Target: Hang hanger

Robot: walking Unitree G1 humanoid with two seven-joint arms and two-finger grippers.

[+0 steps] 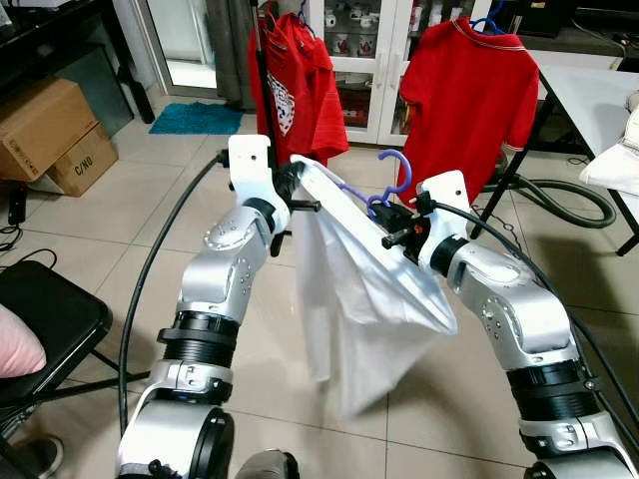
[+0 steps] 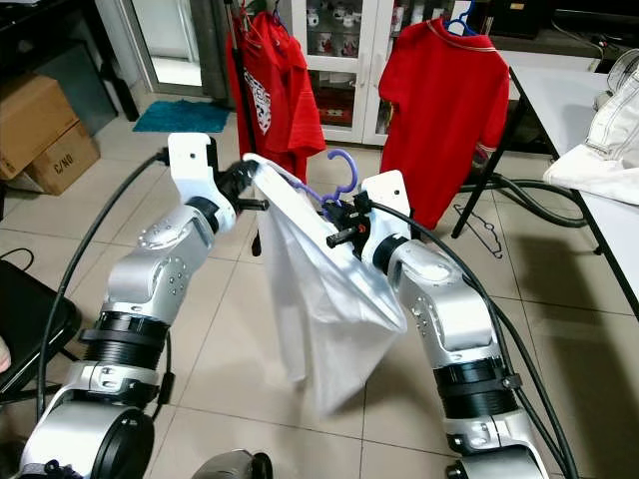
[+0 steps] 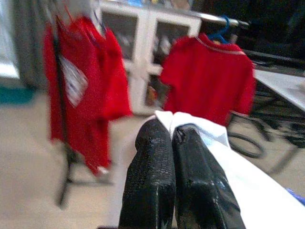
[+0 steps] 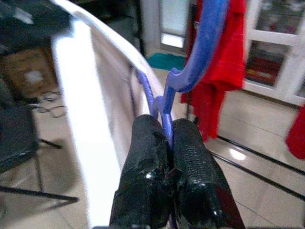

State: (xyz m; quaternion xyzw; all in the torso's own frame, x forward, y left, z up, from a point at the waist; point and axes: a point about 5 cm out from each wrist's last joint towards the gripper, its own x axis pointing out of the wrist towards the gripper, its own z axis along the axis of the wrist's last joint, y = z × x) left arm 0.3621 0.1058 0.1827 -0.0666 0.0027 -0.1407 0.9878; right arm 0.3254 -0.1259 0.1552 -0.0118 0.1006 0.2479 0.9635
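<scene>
A white garment (image 1: 364, 299) hangs on a purple hanger (image 1: 394, 180), held in the air between my two arms. My right gripper (image 1: 380, 209) is shut on the purple hanger just below its hook (image 4: 200, 52); the fingers (image 4: 190, 157) pinch the plastic. My left gripper (image 1: 297, 183) is shut on the white garment's shoulder end (image 3: 190, 125). Ahead stands a dark clothes rack (image 1: 262, 90) with a red shirt (image 1: 295, 95) on it. A second red shirt (image 1: 469, 100) hangs on a blue hanger (image 1: 487, 22) to the right.
White glass-door cabinets (image 1: 364, 60) line the back wall. A white table (image 1: 599, 100) with folded cloth stands at right, and hoses (image 1: 559, 195) lie on the floor beneath it. Cardboard boxes (image 1: 45, 135) sit at left, with a black chair (image 1: 45, 319) near my left side.
</scene>
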